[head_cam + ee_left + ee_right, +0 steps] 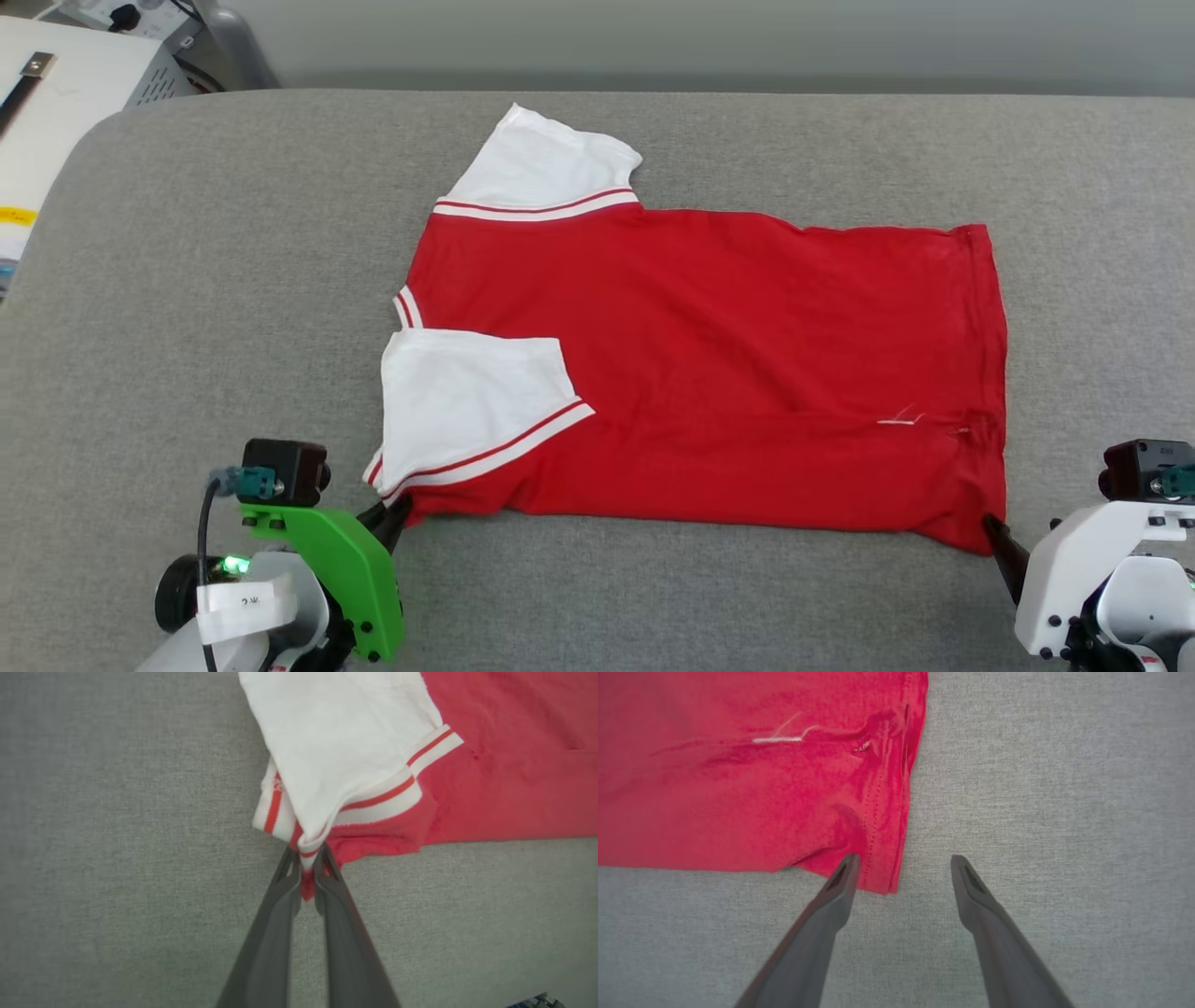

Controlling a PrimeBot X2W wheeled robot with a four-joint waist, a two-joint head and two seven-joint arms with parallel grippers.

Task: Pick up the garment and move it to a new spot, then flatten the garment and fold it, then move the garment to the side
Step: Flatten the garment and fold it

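The garment (709, 373) lies flat on the grey surface, red body stretched to the right, two white sleeves with red-and-white trim at the left. My left gripper (397, 511) is shut on the garment's (355, 765) near left corner, where the sleeve trim bunches between the fingers (280, 905). My right gripper (903, 858) stands open at the near right hem corner of the garment (738, 788); its left fingertip touches the red hem, the corner lies between the jaws. In the head view the right gripper's dark finger (1004, 551) meets that corner.
The grey padded surface (187, 280) extends all around the garment. A white unit with a black strap (56, 84) sits beyond the far left corner. The far edge runs along the top of the head view.
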